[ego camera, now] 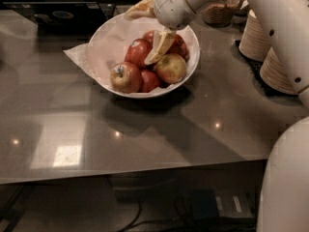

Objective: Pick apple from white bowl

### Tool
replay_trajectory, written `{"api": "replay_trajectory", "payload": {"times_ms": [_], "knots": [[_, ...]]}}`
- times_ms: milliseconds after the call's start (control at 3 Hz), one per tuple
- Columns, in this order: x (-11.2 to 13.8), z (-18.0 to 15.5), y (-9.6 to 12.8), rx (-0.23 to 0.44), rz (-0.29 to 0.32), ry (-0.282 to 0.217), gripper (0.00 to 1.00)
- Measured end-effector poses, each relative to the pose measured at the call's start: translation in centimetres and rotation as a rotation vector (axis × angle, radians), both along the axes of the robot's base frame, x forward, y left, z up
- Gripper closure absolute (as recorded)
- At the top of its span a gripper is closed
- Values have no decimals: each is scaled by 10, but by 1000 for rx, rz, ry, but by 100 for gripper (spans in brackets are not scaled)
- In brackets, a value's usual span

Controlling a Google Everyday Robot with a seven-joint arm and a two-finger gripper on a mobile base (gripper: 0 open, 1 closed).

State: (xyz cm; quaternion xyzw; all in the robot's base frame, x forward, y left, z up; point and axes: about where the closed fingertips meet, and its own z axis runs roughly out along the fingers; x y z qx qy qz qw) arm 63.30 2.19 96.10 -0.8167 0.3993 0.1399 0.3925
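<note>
The white bowl (pixel 194 57) with crumpled white paper lining (pixel 84 56) stands at the back middle of the grey table. It holds several apples. The deep-red apple (pixel 137 52) lies in the middle. A red-yellow apple with a small sticker (pixel 126 77) is at the front left, and a yellow-green blushed apple (pixel 170 68) at the front right. My gripper (pixel 148 29) hangs over the bowl, open. One finger (pixel 160 46) reaches down just right of the deep-red apple. The other (pixel 141 7) is above the bowl's far rim. It holds nothing.
Stacks of cream paper bowls (pixel 281 66) stand at the right, with a wicker basket (pixel 219 13) behind them. A dark tray (pixel 58 16) lies at the back left. My white arm crosses the right side of the view. The table's front edge (pixel 135 170) is near.
</note>
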Motion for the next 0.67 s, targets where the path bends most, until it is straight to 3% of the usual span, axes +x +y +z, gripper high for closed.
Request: {"api": "replay_trajectory", "payload": {"times_ms": [333, 667], "knots": [[-7, 1, 6, -30, 44, 14, 14], [-15, 1, 3, -59, 66, 34, 20]]}}
